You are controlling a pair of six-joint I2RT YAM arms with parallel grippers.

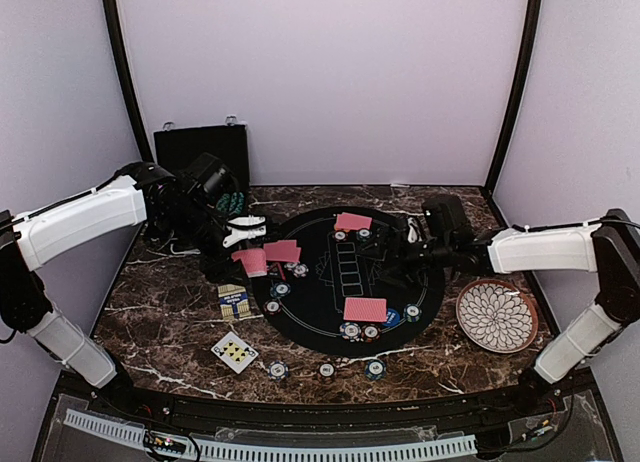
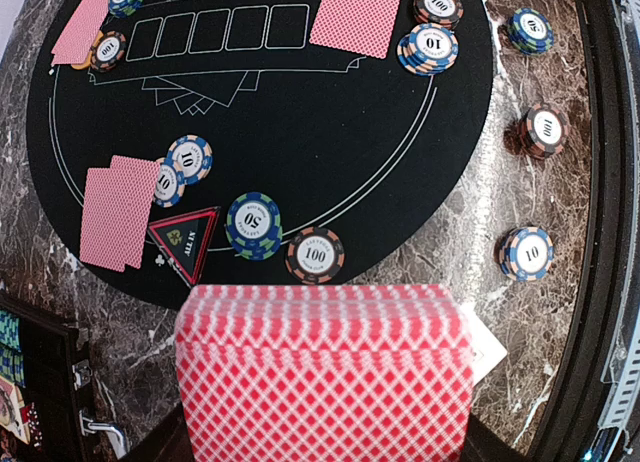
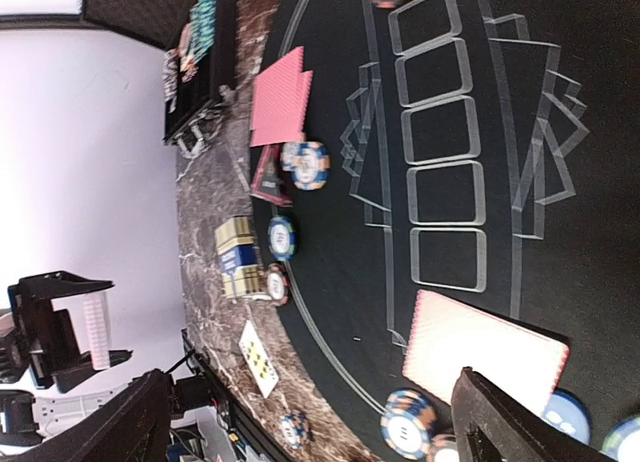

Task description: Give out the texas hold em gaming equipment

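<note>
Clamping the red-backed card deck (image 2: 325, 372), the left gripper (image 1: 245, 247) is closed; the right gripper (image 3: 315, 387) stands wide apart, empty, a card pair (image 3: 485, 354) just ahead of one fingertip (image 3: 480, 392).

Red-backed deck (image 2: 325, 372) being held on edge above table (image 1: 170, 322), left side. Three face-down card pairs (image 1: 365, 309) lying on mat (image 1: 320, 302), at its far, left & near edges. Striped chips (image 2: 253, 225) (blue, teal, red) sitting beside each pair; 3 lone chips (image 1: 327, 370) lying along table's near edge. Red-edged triangle marker (image 2: 185, 237) lying flat btwn left pair & a chip. Face-up card (image 1: 235, 352) lying off mat, near-left.
</note>
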